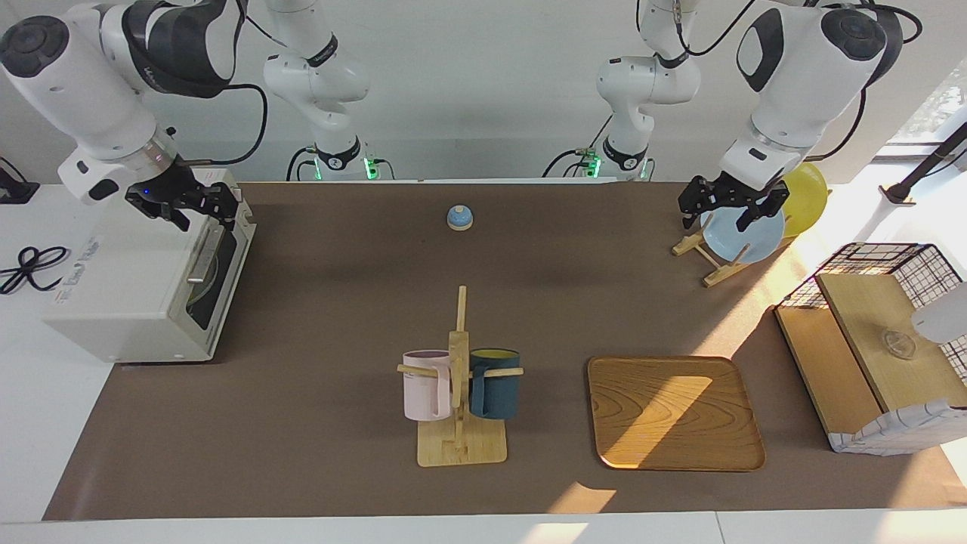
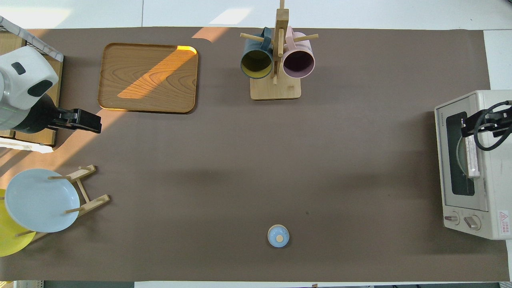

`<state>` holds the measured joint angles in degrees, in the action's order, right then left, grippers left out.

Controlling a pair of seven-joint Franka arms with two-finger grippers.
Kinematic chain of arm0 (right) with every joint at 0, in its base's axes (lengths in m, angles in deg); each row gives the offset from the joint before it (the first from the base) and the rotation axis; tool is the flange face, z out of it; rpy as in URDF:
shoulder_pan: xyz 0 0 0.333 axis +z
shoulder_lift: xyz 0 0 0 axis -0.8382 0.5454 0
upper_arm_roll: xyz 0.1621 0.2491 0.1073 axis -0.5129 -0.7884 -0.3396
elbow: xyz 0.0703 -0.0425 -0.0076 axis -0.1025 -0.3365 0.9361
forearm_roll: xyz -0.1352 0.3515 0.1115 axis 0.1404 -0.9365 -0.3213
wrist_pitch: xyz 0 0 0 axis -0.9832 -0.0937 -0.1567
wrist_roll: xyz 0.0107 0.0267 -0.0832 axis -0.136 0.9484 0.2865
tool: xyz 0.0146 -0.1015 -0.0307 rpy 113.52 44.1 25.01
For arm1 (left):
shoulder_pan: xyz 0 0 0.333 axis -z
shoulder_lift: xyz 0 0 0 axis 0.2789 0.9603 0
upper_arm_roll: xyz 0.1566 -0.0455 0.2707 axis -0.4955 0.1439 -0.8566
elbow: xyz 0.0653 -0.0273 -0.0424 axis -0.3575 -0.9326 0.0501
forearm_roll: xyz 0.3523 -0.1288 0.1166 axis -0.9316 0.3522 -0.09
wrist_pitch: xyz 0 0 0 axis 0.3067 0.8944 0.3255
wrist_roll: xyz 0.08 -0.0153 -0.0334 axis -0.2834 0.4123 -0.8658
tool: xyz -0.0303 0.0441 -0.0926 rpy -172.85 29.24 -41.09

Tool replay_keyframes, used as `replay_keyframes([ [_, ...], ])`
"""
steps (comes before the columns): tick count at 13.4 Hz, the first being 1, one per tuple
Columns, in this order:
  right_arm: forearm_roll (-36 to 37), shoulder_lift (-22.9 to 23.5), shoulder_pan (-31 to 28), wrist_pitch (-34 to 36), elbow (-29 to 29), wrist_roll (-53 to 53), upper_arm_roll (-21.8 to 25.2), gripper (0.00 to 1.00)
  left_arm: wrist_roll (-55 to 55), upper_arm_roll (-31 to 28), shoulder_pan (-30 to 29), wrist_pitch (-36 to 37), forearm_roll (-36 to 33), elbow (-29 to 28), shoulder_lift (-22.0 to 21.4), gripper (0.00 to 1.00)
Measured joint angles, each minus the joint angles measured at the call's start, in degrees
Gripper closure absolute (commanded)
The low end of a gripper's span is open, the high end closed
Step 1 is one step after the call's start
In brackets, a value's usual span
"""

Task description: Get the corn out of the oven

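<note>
The off-white oven (image 1: pixel 128 295) stands at the right arm's end of the table, its dark glass door shut, with the metal bar handle (image 1: pixel 202 253) on the door. It also shows in the overhead view (image 2: pixel 496 176). The corn is hidden; only a pale round shape shows through the glass (image 2: pixel 460 154). My right gripper (image 1: pixel 205 217) hangs open and empty over the top front edge of the oven, just above the handle, and it shows in the overhead view (image 2: pixel 466 128). My left gripper (image 1: pixel 716 219) is open and empty above the table between the tray and the plate rack.
A wooden mug stand (image 1: pixel 459 393) with a pink and a dark blue mug stands mid-table. A wooden tray (image 1: pixel 674 412) lies beside it. A blue and a yellow plate stand in a rack (image 1: pixel 736 234). A black wire basket (image 1: pixel 884 347) and a small blue bell (image 1: pixel 459 217) are also there.
</note>
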<state>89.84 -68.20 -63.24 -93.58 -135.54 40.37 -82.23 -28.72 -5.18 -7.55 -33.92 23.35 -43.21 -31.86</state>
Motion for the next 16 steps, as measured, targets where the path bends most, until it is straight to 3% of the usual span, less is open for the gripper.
replay_keyframes([
  [6,3.09,-3.15,-2.2,-11.76,-12.5,-0.96,0.25,1.0,0.0,0.0,0.0,0.0,0.0,0.0,0.0,0.0],
  [16,3.02,-3.87,-3.86,-14.9,-17.08,-1.56,0.36,1.0,0.0,0.0,0.0,0.0,0.0,0.0,0.0,0.0],
])
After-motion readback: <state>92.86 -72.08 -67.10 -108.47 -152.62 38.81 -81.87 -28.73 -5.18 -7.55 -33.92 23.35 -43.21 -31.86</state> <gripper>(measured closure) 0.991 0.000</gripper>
